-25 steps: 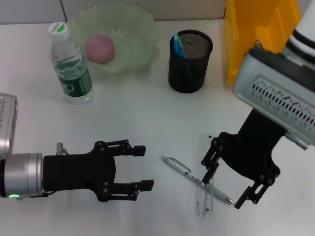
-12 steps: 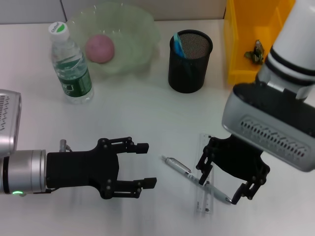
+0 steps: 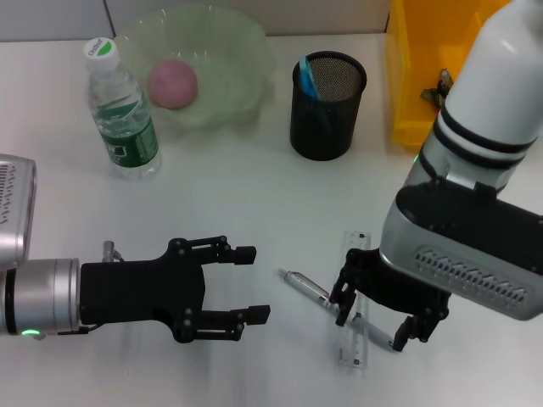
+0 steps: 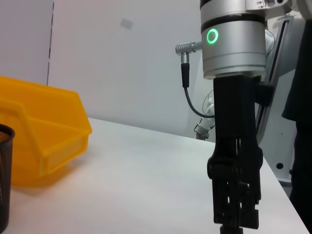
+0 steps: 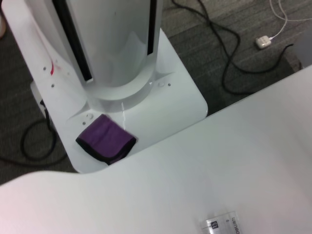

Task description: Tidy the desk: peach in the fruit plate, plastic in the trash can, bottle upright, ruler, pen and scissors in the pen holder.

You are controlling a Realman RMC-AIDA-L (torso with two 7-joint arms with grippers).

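Right gripper reaching over the pen and ruler at the lower right of the desk

The right black gripper [image 3: 376, 315] is hanging with its fingers spread wide and holding nothing, straddling the silver metal pen [image 3: 314, 291] where it is lying across the clear plastic ruler [image 3: 355, 339]. To do this well, it should be centring on the pen barrel alone, closing squarely across it so the ruler underneath is not being pinched too (the two are touching). The left black gripper [image 3: 246, 284] is waiting at the lower left, likewise parted and empty. In the upper part of the frame, the black mesh pen holder [image 3: 327, 114] is standing ready, the pink peach [image 3: 173, 83] is sitting in the pale green fruit plate [image 3: 246, 51], and the clear plastic bottle [image 3: 121, 110] is standing upright.
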